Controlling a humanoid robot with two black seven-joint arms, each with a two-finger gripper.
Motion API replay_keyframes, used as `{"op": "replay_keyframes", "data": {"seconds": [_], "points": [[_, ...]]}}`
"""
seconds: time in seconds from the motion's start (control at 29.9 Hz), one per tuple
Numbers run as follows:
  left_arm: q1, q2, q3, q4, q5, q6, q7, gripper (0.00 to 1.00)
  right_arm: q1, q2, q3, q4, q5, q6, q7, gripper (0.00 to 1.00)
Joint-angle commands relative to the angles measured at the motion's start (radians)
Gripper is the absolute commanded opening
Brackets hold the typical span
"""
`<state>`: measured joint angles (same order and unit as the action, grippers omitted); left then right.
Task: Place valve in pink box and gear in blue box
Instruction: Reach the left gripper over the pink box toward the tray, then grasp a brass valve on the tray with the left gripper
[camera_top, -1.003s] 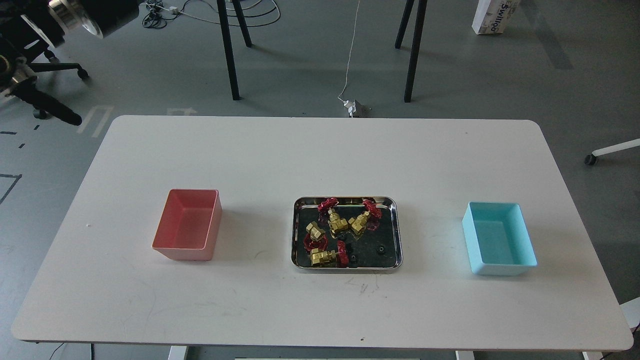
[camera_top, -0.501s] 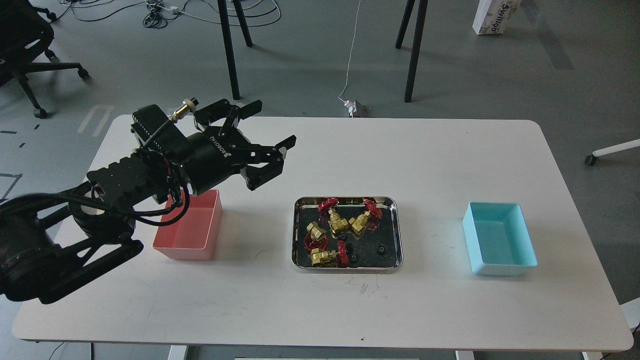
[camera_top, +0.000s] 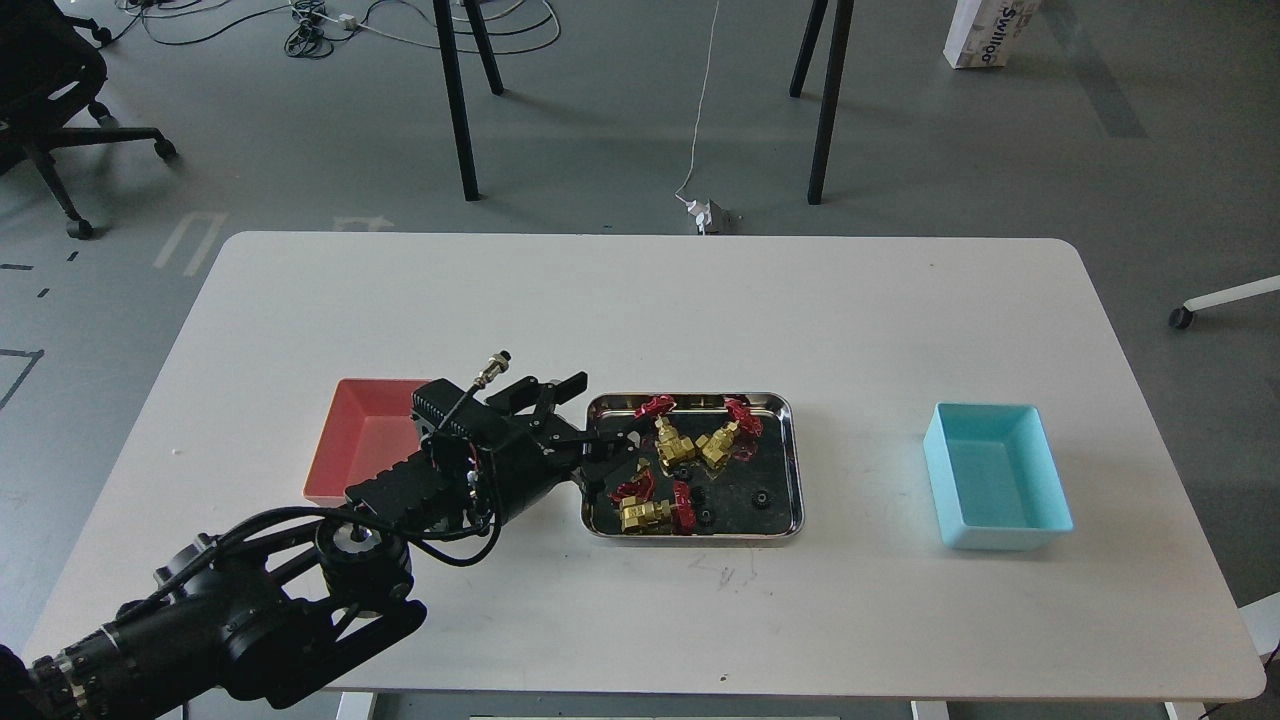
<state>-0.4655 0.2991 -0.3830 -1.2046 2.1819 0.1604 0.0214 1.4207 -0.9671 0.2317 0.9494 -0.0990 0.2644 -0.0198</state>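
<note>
So your left gripper (camera_top: 612, 450) is reaching in from the near left, low over the left end of the tray (camera_top: 790, 470). The jaws look spread apart: one finger sticks out over the surface (camera_top: 640, 310) just left of the tray's far-left corner, the other pokes into the tray. Nothing visibly pinched between them. The right gripper isn't in the shot at all.

In the tray you've got the valves mostly in the left half, with one in the right half. One valve (camera_top: 672, 448) sits mid-tray with another (camera_top: 722, 442) just to its right, their red handwheels pointing toward the far rim. A third one (camera_top: 648, 514) lies along the near rim with its red wheel at the right end. There's a fourth right at the gripper's tip, mostly hidden behind the finger, so you can only really see a bit of red; can't tell if the finger is touching it.

The gears are the tiny black discs in the near part of the tray: one gear (camera_top: 762, 497) sits right of centre, another (camera_top: 707, 516) close to the near valve's wheel.

Pink box (camera_top: 350, 445) is on the left, its right side covered by your arm. Blue box (camera_top: 1000, 488) is off to the right, well apart from the tray, with nothing in it.
</note>
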Motion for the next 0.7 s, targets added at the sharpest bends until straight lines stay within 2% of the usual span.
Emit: {"op": "replay_keyframes", "data": {"seconds": [0.0, 0.67], "points": [[0.008, -0.047, 0.021, 0.046, 0.000, 0.001, 0.008, 0.88, -0.017, 0.011, 0.000, -0.001, -0.004, -0.004, 0.001, 0.99], [0.016, -0.092, 0.039, 0.119, 0.000, -0.002, -0.003, 0.89, -0.026, 0.013, 0.000, -0.003, -0.004, -0.008, 0.003, 0.99]]}}
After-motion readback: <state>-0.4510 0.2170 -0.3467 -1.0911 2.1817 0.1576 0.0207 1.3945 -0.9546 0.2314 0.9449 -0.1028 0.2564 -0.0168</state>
